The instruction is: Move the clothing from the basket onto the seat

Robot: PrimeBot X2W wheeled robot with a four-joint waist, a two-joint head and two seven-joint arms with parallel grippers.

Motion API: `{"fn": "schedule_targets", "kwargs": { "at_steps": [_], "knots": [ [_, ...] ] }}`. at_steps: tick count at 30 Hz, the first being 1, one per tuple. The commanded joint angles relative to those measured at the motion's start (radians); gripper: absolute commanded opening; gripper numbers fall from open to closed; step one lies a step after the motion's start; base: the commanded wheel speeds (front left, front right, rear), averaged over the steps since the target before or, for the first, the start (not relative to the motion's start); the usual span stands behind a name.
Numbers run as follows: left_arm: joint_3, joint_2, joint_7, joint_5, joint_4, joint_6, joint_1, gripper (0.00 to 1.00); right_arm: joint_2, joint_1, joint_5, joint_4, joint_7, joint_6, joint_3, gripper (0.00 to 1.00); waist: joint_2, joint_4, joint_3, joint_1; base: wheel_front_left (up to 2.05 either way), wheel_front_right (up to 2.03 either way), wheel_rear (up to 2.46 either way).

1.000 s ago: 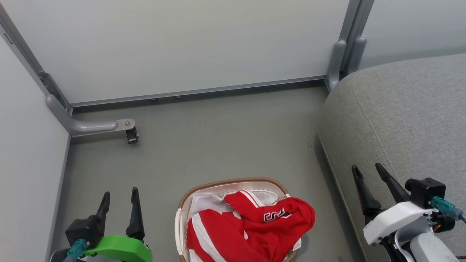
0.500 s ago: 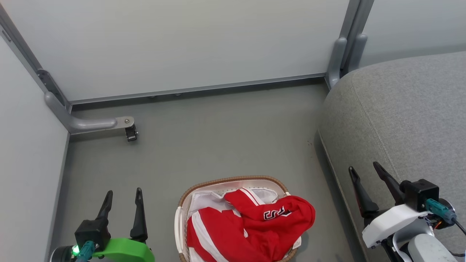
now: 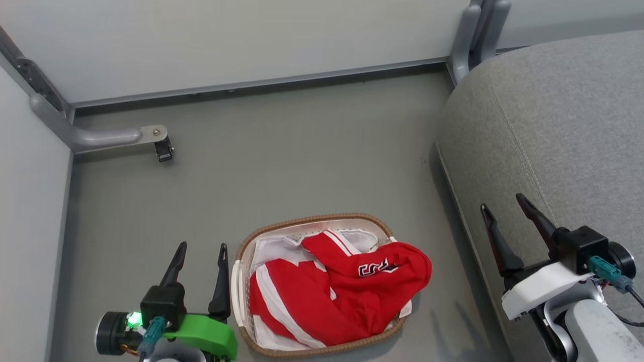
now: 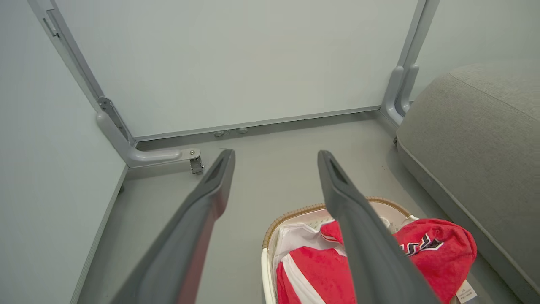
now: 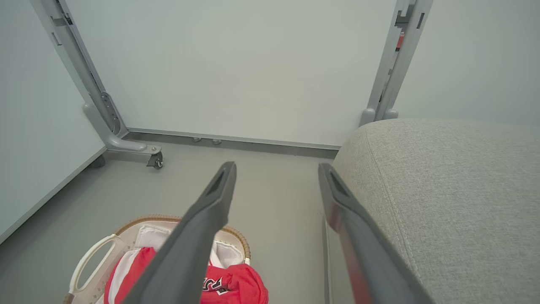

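Grey floor (image 3: 302, 151), basket (image 3: 312, 219) and clothing (image 3: 342, 296) lengthwise left-right

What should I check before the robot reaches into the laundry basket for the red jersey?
1. Left end effector open and empty: ok.
2. Right end effector open and empty: ok.
3. Red jersey uncovered on top in the laundry basket: ok.
4. Jersey wholly inside the rim: not ok, a fold drapes over the side facing the grey seat cushion.
5. Jersey free of the white liner: cannot tell.
6. Cushion beside the basket, on the robot's right: ok.
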Motion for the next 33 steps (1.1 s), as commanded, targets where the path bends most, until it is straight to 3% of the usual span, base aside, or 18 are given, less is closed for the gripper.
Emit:
{"fn": "schedule_targets", "kwargs": {
  "at_steps": [1, 13, 33],
  "knots": [
    [-0.014, 0.002, -0.009, 0.022, 0.005, 0.01, -0.031, 1.0, -0.009, -0.022, -0.018, -0.01, -0.009, 0.0, 0.001, 1.0, -0.0001, -0.023, 0.067, 0.0, 0.0, 0.0, 0.0],
    [-0.143, 0.003, -0.007, -0.004, 0.104, 0.034, -0.186, 1.0, 0.0, -0.138, 0.001, -0.081, -0.009, 0.0, 0.032, 1.0, -0.0001, -0.096, 0.253, 0.0, 0.0, 0.0, 0.0],
    [-0.37, 0.004, -0.007, -0.009, 0.525, 0.032, -0.498, 1.0, 0.01, -0.232, 0.019, -0.127, -0.009, 0.0, 0.087, 1.0, -0.0001, -0.211, 0.485, 0.0, 0.0, 0.0, 0.0]
  ]
}}
